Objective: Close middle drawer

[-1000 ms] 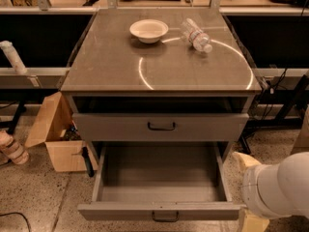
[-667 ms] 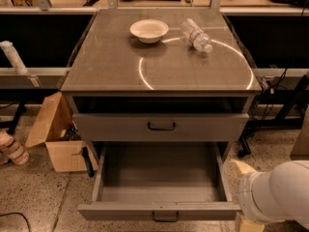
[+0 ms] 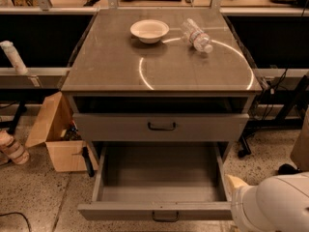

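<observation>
The middle drawer (image 3: 159, 178) is pulled far out at the bottom of the grey cabinet. Its long plain grey tray is empty. Its low, slim front panel (image 3: 154, 210) carries a small black bar handle (image 3: 165, 217) near the bottom edge of the view. My gripper is partly in view. The white rounded arm housing (image 3: 273, 204) with a tan finger (image 3: 237, 182) shows at the lower right, just beside the drawer's right front corner.
Above it sits a grey drawer with a taller front panel (image 3: 161, 126). A white bowl (image 3: 149, 31) and a lying plastic bottle (image 3: 196, 35) are on the cabinet top (image 3: 159, 66). An open cardboard box (image 3: 55, 134) stands on the floor at left.
The white arm housing has sunk lower toward the bottom right corner. The drawer stands as far out as before.
</observation>
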Robot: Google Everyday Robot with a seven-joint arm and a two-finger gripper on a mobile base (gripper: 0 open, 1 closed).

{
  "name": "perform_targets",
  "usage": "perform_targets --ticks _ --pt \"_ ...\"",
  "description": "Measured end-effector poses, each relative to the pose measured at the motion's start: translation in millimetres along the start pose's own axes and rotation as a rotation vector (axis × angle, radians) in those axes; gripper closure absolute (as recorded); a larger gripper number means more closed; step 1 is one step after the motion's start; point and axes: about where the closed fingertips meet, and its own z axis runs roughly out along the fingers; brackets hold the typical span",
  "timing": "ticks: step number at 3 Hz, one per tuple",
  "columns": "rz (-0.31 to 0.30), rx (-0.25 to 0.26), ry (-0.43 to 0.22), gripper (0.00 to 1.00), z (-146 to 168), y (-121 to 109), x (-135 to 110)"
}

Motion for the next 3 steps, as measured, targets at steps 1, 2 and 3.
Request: perform_targets --ticks 1,2,3 --pt "0.012 -0.034 0.014 0.00 15.6 9.1 3.1" --pt "0.040 -0.102 0.053 0.00 44.7 23.1 12.5" --pt "0.041 -0.102 0.053 0.00 44.7 23.1 12.5"
